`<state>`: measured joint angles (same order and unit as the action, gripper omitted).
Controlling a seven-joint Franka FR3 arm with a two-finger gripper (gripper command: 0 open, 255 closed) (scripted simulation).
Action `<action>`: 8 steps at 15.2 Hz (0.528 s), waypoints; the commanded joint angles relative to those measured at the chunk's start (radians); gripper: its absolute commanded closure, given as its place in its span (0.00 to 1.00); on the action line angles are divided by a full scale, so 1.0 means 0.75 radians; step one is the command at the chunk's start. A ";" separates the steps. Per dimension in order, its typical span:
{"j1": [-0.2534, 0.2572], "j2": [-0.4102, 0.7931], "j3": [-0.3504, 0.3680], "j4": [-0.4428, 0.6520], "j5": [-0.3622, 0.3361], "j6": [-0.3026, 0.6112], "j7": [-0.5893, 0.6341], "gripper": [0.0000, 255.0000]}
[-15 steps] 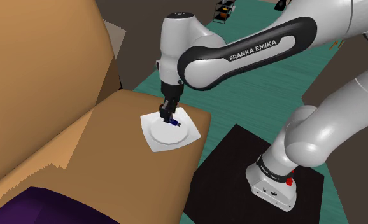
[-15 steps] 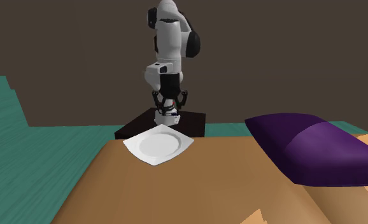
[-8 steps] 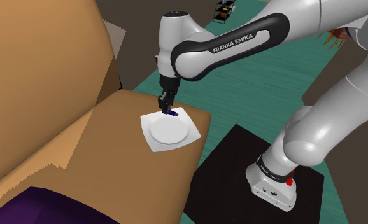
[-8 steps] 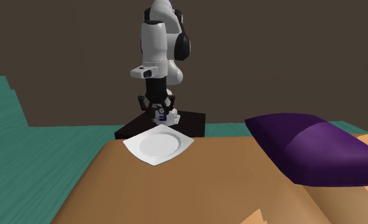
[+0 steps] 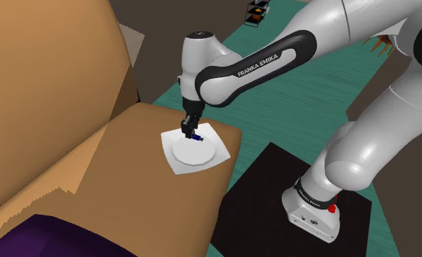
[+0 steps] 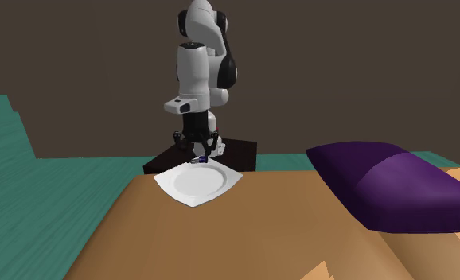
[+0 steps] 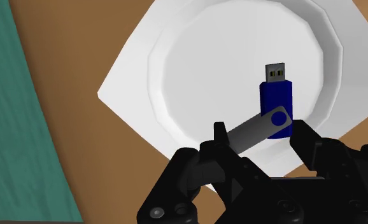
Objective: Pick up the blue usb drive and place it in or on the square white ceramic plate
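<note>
The square white plate (image 5: 176, 167) lies on the brown surface near its corner, also in the second exterior view (image 6: 173, 187). My black gripper (image 5: 193, 131) hangs just above the plate's round well, close over it from across the table too (image 6: 198, 157). In the wrist view the gripper (image 7: 261, 135) is shut on the blue usb drive (image 7: 277, 100). The fingers clasp its grey swivel cap at the pivot end. The drive's metal plug points away from the hand over the plate (image 7: 128, 89). The drive shows as a small blue spot (image 5: 196, 136) under the fingers.
The brown surface (image 5: 122, 146) ends just beyond the plate, with teal floor (image 5: 304, 95) past the edge. A purple cushion (image 6: 387, 187) lies at the second exterior view's right. My stand (image 5: 312, 208) sits on a black mat beside the surface.
The gripper, still holding the drive, has swung a little toward the second exterior view's left and come down closer to the plate. The plate has not moved.
</note>
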<state>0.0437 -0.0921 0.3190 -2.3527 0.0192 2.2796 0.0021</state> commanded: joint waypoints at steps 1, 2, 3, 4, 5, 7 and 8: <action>0.000 0.022 0.002 -0.016 -0.009 0.038 0.007 1.00; -0.001 0.034 0.003 -0.023 -0.013 0.056 0.011 1.00; -0.001 0.046 0.004 -0.030 -0.019 0.075 0.015 1.00; -0.001 0.059 0.004 -0.037 -0.024 0.094 0.019 1.00; -0.002 0.071 0.005 -0.044 -0.030 0.112 0.024 1.00; -0.002 0.076 0.005 -0.046 -0.032 0.119 0.025 1.00; -0.002 0.076 0.005 -0.046 -0.032 0.119 0.025 1.00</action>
<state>0.0423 -0.0364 0.3225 -2.3854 -0.0040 2.3655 0.0203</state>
